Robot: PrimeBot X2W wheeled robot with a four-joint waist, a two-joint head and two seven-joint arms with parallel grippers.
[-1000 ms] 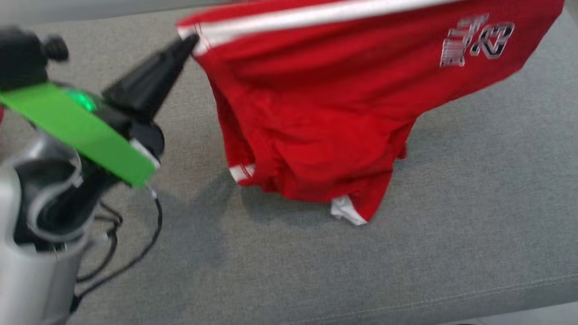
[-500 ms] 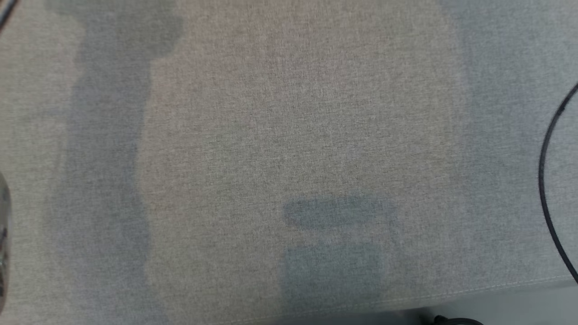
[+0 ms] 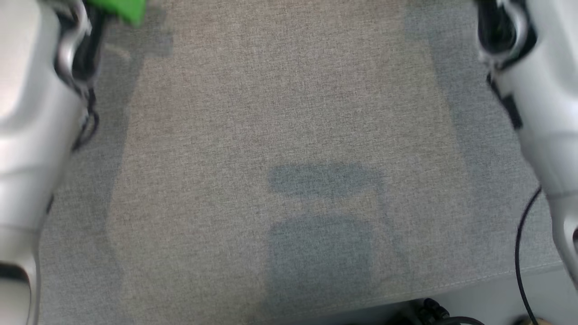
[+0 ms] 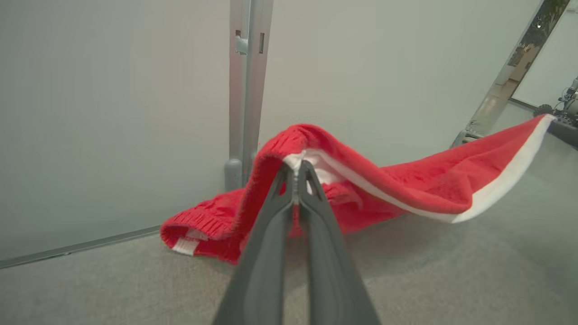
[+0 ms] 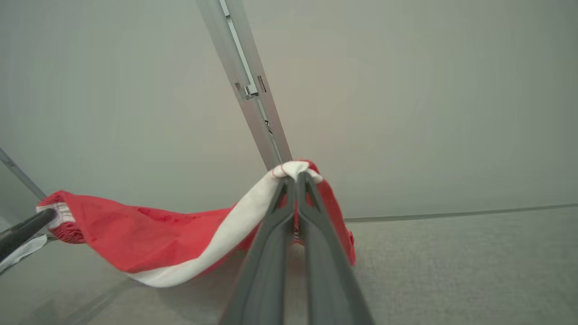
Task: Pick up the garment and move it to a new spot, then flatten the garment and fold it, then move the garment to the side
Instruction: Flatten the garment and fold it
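The left pincer (image 4: 295,168) and right pincer (image 5: 295,178) each clamp the red garment (image 4: 406,185); it sags between.

Red garment (image 4: 406,185) partly behind left pincer (image 4: 295,164), forearms (image 3: 31,126) blurred

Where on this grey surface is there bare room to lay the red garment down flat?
The grey surface is bare across its whole middle, between the left forearm and right forearm. Crowded: the black cable at the right edge, and the garment near the wall.

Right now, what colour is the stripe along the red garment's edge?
White: the stripe on the red fabric garment, clearest in the right wrist view.
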